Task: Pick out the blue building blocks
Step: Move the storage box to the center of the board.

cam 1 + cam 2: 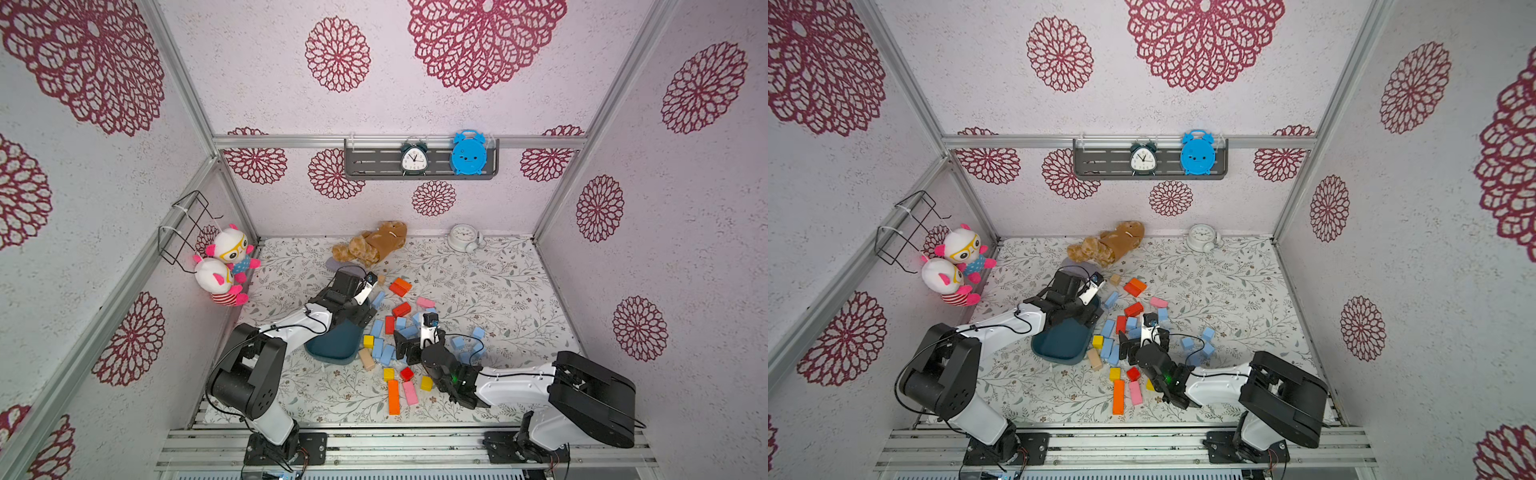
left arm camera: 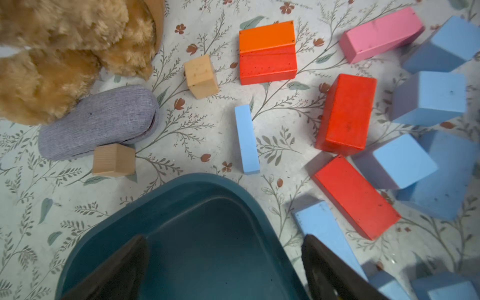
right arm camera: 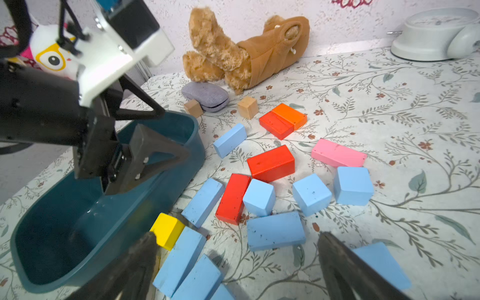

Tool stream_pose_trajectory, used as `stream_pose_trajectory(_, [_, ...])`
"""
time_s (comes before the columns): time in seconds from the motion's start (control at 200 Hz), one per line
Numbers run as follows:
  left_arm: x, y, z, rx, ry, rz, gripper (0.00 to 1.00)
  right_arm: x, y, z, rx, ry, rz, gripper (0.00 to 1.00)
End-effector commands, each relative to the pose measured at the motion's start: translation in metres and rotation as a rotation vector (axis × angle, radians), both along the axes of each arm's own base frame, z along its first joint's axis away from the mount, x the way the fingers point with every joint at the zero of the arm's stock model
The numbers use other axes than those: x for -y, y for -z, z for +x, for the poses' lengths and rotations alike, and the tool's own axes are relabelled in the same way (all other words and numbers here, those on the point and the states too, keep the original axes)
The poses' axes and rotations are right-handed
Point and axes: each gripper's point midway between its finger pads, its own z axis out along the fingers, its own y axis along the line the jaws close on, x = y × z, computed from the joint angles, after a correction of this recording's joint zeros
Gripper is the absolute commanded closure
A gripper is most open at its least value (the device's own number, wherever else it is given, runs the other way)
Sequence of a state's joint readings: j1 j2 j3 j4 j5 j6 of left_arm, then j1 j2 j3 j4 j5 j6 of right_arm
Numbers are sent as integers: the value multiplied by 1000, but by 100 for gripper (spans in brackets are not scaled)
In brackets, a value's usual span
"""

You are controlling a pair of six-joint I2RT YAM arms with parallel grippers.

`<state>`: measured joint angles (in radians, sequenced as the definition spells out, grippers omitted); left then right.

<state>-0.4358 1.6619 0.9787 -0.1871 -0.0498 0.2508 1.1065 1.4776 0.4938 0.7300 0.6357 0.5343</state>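
A: Top view, lower middle of the frame: the left gripper hangs over the teal tray, jaws spread wide apart.
B: Yep. Just right of the tray the blue building blocks lie scattered on the table, mixed with red blocks. The right gripper hovers over that pile, right of centre, jaws wide apart too.

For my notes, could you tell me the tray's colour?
The tray is dark teal, clearest in the right wrist view.
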Motion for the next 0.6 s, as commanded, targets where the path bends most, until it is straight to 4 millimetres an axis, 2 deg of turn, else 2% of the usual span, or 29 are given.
stream_pose_trajectory(0.0, [-14, 0, 9, 16, -38, 96, 3, 15, -21, 1, 41, 70, 99, 1])
stream_pose_trajectory(0.21, [-36, -13, 16, 79, -78, 173, 3, 26, -19, -4, 30, 75, 64, 1])
stream_pose_trajectory(0.295, [-39, -18, 16, 94, -79, 183, 2, 29, -18, -6, 19, 76, 67, 1])
stream_pose_trajectory(0.415, [-27, -37, 15, 99, -51, 111, 2, 30, -17, -10, 7, 58, 107, 3])
stream_pose_trajectory(0.495, [-10, -53, 15, 82, -3, 41, 4, 20, -16, -14, -10, 5, 136, 7])
stream_pose_trajectory(0.595, [6, -54, 18, 0, 29, 4, 7, 5, -13, -18, -25, -48, 150, 11])
